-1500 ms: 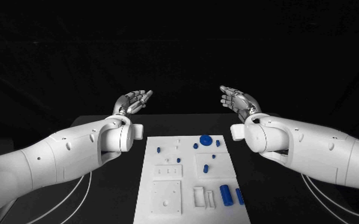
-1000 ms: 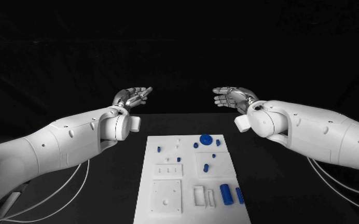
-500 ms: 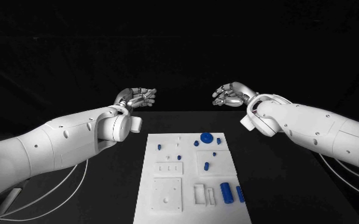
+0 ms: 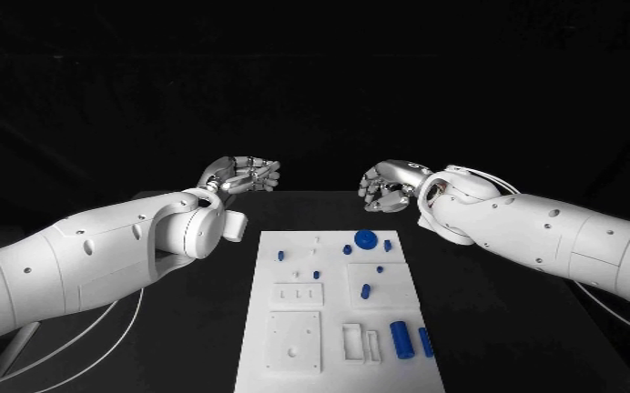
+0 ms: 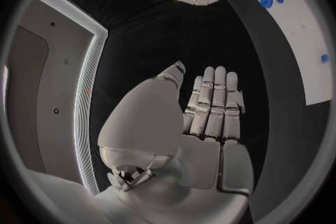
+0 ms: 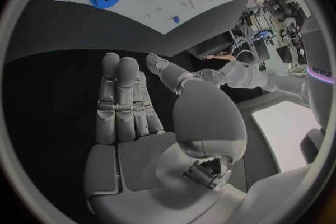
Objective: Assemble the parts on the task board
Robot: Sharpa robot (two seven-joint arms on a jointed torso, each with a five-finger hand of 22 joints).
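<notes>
The task board [image 4: 339,311] sits in the lower middle of the head frame, a long white plate on the black table [image 4: 499,320], running from mid-frame down to the bottom edge. Blue parts are scattered over it: a round gear [image 4: 365,239] near its top edge, with small pieces beside it, a few little pegs dotted through the middle, and 2 blue cylinders [image 4: 401,339] lying side by side at the lower right of the plate. White recessed blocks show at its lower left.

Both arms reach in over the far end of the table, above the board's top edge. The left arm enters from the left edge of the frame, and the left hand [image 4: 244,175] hangs at center left, above and left of the board. The left wrist view shows that hand [image 5: 213,109] part open, fingers partly curled and side by side, nothing in its palm: it is released.

The right arm sweeps in from the right edge, the right hand [image 4: 391,186] at center right, just above the gear's corner of the board, not touching it. The right wrist view shows its fingers [image 6: 119,95] curled together, thumb angled aside, palm bare: released too. The 2 hands face each other across a dark gap, well apart.
</notes>
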